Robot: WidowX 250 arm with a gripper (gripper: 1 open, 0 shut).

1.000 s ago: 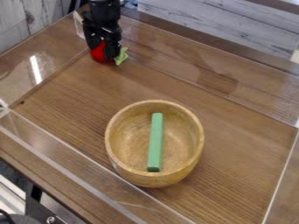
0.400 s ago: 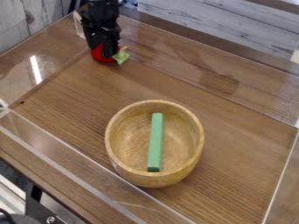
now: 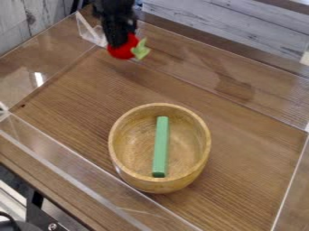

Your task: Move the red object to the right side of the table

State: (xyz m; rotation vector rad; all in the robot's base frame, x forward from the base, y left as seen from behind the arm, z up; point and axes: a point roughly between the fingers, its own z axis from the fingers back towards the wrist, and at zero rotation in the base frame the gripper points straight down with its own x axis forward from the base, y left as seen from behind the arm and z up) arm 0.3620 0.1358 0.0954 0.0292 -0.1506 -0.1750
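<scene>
Gripper: you see your black gripper point(image 3: 119, 42) at the upper left of the camera view, pointing down, its fingers pinched together on the red object
Red object: the red object point(image 3: 121, 50) hangs clamped between the fingertips, with its green leafy tip point(image 3: 141, 50) sticking out to the right; you can see it is off the wood, with a faint reflection on the glossy surface beneath it
Change from a moment ago: you had the red object resting on the tabletop under the gripper a second ago; now it sits higher and a little further right in the view, carried by the gripper
Table: the dark wood-grain table point(image 3: 241, 108) fills the view, and you can see its clear acrylic walls along the edges, catching glare at the left
Bowl: a round wooden bowl point(image 3: 160, 147) stands near the lower middle of the table, well apart from the gripper
Green stick: a green stick point(image 3: 161, 144) lies inside the bowl, running roughly from the far rim toward the near rim
Right side: you see the right part of the tabletop as bare wood grain, well apart from where the red object hangs
</scene>
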